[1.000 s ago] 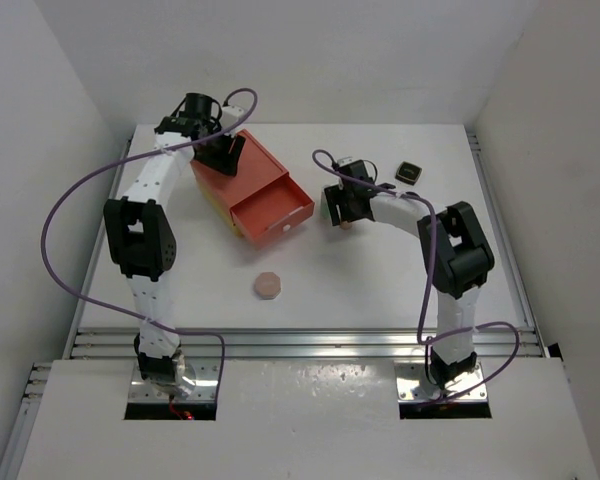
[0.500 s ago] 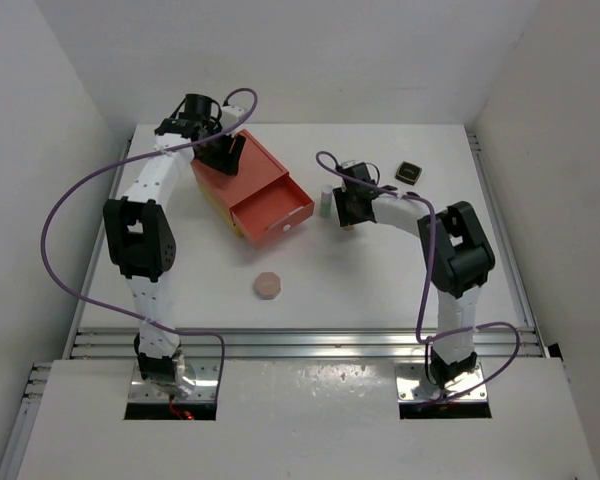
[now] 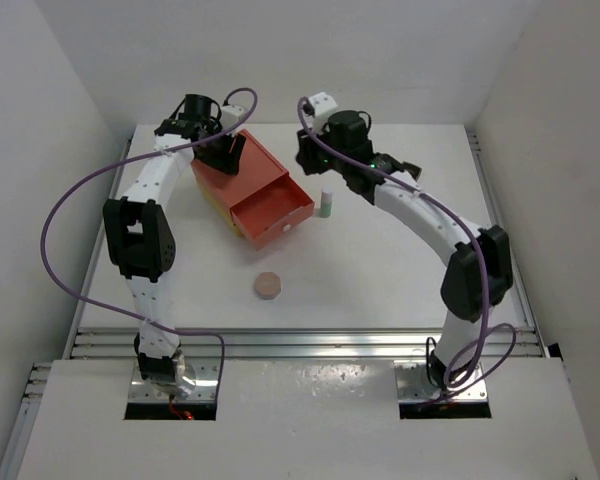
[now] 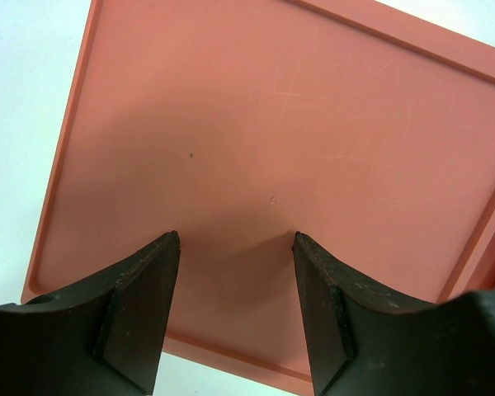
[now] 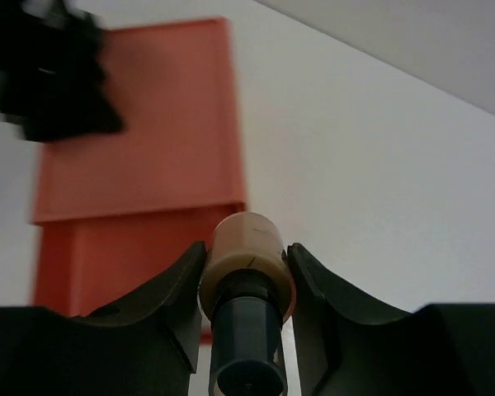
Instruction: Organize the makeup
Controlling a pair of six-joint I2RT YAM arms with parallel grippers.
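My right gripper (image 5: 246,257) is shut on the tan dark-capped bottle (image 5: 246,246) and holds it in the air, cap toward the camera. In the top view this gripper (image 3: 310,158) is raised just right of the orange drawer box (image 3: 242,170). The green-white bottle (image 3: 326,205) stands on the table by the open drawer (image 3: 271,207). The peach octagonal compact (image 3: 269,285) lies in front of the box. My left gripper (image 4: 235,241) is open, its fingertips on the box's flat top (image 4: 272,124); it also shows in the top view (image 3: 226,152). The dark square compact is partly hidden behind my right arm.
The orange box (image 5: 140,115) with its pulled-out drawer (image 5: 124,264) lies below and ahead of the right gripper. White walls close the table at the back and sides. A metal rail (image 3: 300,340) runs along the near edge.
My right arm has lifted off the table with the tan bottle and swung up and back toward the box. The green-white bottle now stands uncovered. The left arm has not moved.
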